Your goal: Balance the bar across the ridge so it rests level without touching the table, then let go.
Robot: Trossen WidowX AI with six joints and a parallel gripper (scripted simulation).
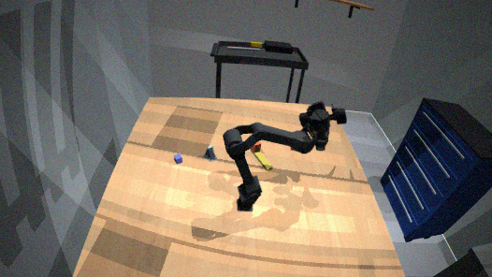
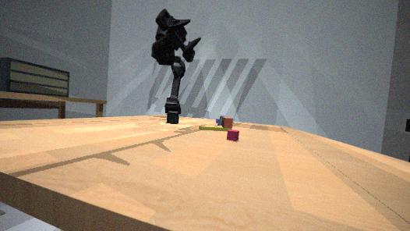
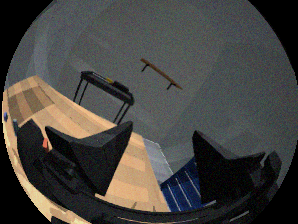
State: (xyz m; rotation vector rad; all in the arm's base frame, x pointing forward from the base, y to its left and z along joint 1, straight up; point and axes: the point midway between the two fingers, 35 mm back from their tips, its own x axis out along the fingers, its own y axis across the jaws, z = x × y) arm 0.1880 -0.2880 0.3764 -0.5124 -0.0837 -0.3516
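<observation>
The yellow bar (image 1: 264, 161) (image 2: 210, 128) lies flat on the table, its far end near an orange-red cube (image 1: 256, 147) (image 2: 227, 122) (image 3: 45, 144). The small blue-grey ridge (image 1: 209, 153) (image 3: 15, 127) stands on the table to the left of the bar in the top view, with nothing on top. In the exterior view it is mostly hidden behind the orange-red cube. My gripper (image 2: 195, 30) (image 3: 164, 130) is open and empty, raised high above the table and well away from the bar and the ridge. The bar does not show in the wrist view.
A blue-violet cube (image 1: 178, 158) (image 3: 5, 116) sits left of the ridge. A magenta cube (image 2: 233, 135) sits near the bar. Beyond the table stand a black cart (image 1: 259, 55) (image 3: 102, 88) and a blue drawer cabinet (image 1: 432, 170) (image 3: 182, 187).
</observation>
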